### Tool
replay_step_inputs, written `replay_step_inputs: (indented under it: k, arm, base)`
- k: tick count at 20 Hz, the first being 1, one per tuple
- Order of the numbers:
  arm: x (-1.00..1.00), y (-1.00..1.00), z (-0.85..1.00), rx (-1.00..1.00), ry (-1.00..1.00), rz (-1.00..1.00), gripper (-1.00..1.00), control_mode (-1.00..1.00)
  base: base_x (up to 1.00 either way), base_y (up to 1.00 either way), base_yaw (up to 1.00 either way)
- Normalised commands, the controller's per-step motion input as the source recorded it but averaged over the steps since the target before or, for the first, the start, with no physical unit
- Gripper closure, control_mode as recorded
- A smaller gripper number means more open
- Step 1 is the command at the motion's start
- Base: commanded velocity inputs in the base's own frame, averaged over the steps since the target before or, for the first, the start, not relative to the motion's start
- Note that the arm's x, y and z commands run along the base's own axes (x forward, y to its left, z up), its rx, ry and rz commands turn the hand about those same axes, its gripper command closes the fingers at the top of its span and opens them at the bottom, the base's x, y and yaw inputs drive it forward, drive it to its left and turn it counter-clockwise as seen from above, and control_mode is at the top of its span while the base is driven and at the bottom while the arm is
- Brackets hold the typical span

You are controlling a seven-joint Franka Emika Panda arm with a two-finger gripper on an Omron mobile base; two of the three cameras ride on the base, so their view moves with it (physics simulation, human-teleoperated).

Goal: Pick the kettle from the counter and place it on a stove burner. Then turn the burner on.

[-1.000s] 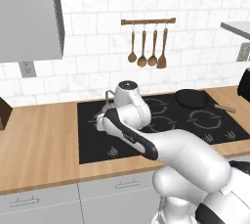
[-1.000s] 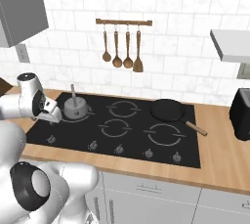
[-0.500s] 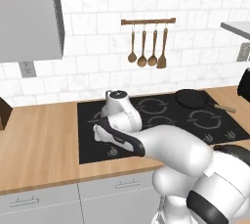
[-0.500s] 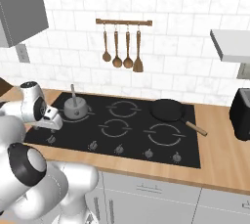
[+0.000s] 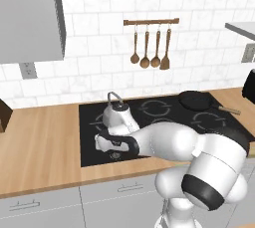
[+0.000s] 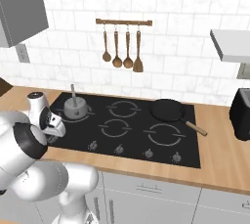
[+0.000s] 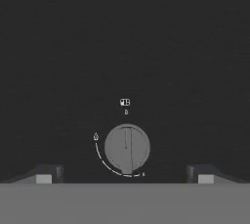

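Kettle (image 6: 74, 106) sits on far-left burner of stove (image 6: 146, 135), placing done. Gripper (image 7: 125, 178) has dropped from above the kettle to the near-left knob (image 7: 127, 148), fingers spread wide either side, so knob-turning comes next.

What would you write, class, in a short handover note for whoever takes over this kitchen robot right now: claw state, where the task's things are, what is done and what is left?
Claw: open, empty, fingertips either side of a round grey burner knob at the black cooktop's front-left edge, not yet gripping it.
Small squat dull-grey metal kettle: upright on the rear-left burner, off the light-brown wooden counter.
Black frying pan: on the rear-right burner, untouched.
Done: kettle placed on the stove.
Left: close on the knob and turn it; its pointer looks to be at the off mark.
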Motion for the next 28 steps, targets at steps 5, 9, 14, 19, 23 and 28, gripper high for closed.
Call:
replay_step_inputs:
  k: [5,9,14,19,23,28]
  arm:
    - [0.13,0.04,-0.22,0.00,0.00,0.00,-1.00,-1.00]
    - [0.00,0.00,-0.15,-0.02,0.00,0.00,-1.00,-1.00]
    - [0.02,0.00,-0.27,-0.05,0.00,0.00,-1.00,-1.00]
    - [0.02,0.00,-0.02,0.00,0.00,0.00,1.00,-1.00]
    - [0.00,0.00,0.00,0.00,0.00,0.00,1.00,-1.00]
    - [0.00,0.00,0.00,0.00,0.00,0.00,1.00,-1.00]
  base:
    - [0.00,0.00,0.00]
    - [0.00,0.00,0.00]
    - [0.00,0.00,0.00]
    - [0.00,0.00,0.00]
    - [0.00,0.00,0.00]
    - [0.00,0.00,0.00]
